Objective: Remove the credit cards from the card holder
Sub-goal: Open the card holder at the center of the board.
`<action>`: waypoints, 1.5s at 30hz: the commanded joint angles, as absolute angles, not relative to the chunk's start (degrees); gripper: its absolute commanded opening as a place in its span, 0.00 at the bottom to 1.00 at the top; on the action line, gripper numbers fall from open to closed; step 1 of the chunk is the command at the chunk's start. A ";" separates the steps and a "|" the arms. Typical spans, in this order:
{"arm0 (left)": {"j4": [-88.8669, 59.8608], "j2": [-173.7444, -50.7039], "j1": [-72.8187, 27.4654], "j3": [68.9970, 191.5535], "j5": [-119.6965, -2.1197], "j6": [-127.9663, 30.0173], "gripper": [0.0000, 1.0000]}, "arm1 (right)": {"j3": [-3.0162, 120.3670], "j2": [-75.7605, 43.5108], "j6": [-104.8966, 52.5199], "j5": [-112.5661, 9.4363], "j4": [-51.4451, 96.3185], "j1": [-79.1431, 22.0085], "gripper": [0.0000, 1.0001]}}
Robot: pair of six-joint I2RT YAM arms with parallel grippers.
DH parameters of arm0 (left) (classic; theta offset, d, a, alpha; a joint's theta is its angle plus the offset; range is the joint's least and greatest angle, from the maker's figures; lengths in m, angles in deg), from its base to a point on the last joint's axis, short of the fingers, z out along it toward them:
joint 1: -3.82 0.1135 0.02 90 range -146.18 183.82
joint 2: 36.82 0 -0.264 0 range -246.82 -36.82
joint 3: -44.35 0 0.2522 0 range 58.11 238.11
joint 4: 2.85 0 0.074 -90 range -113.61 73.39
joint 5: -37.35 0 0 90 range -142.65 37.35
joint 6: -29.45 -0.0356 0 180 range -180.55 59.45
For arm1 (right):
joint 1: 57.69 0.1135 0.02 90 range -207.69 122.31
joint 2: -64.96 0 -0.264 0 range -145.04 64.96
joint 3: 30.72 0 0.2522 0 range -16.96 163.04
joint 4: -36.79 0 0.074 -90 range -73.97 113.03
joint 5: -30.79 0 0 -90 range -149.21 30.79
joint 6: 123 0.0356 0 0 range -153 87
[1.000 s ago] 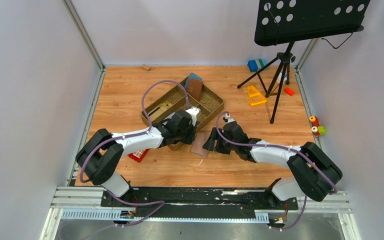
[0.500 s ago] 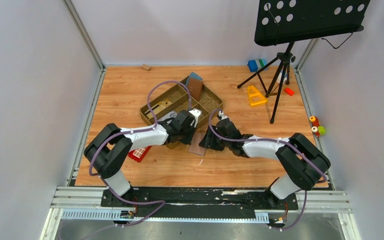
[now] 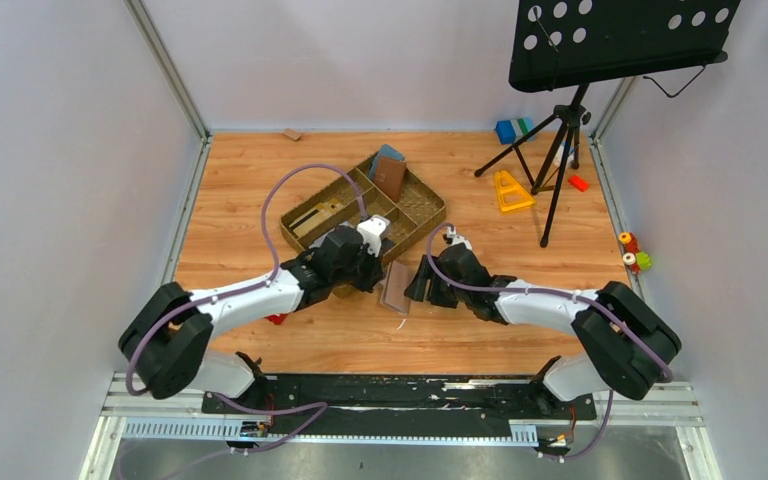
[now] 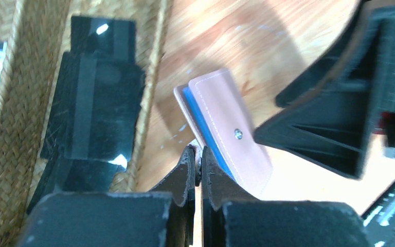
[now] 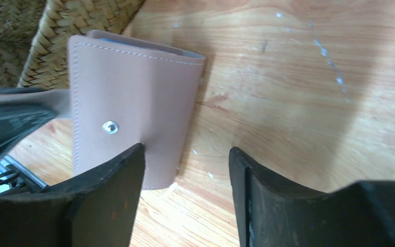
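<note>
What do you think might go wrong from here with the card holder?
The left gripper seems shut on only a thin edge of the card holder; pulling may slip off, or drag the holder instead of opening it. The open right gripper has one finger over the holder and one over bare wood, so closing could shove it toward the woven tray.

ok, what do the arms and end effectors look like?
The left arm and right arm: white link shells, black joint housings, a lilac cable looped along each. The left end effector and right end effector: black, two angular plastic fingers with ribbed sides.
</note>
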State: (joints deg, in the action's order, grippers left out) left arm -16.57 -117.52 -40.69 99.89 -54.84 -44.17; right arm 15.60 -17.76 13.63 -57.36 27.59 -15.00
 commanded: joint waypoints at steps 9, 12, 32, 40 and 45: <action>-2.26 -105.71 -40.56 93.56 -61.24 -44.09 0.00 | 12.06 -12.03 13.55 -60.91 25.10 -14.79 0.46; -3.77 -107.66 -40.56 94.76 -61.04 -44.08 0.00 | 10.82 -9.02 13.57 -62.07 25.20 -14.74 0.47; -11.52 -113.83 -40.56 99.51 -50.46 -42.93 0.00 | 10.25 -10.48 12.70 -56.30 31.08 -12.54 0.68; -9.01 -112.93 -40.56 98.17 -51.71 -43.11 0.00 | 11.73 -11.50 14.96 -55.60 30.49 -12.42 0.68; -8.55 -114.29 -40.56 99.06 -54.31 -43.13 0.00 | 10.95 -10.61 16.03 -57.73 30.19 -11.69 0.68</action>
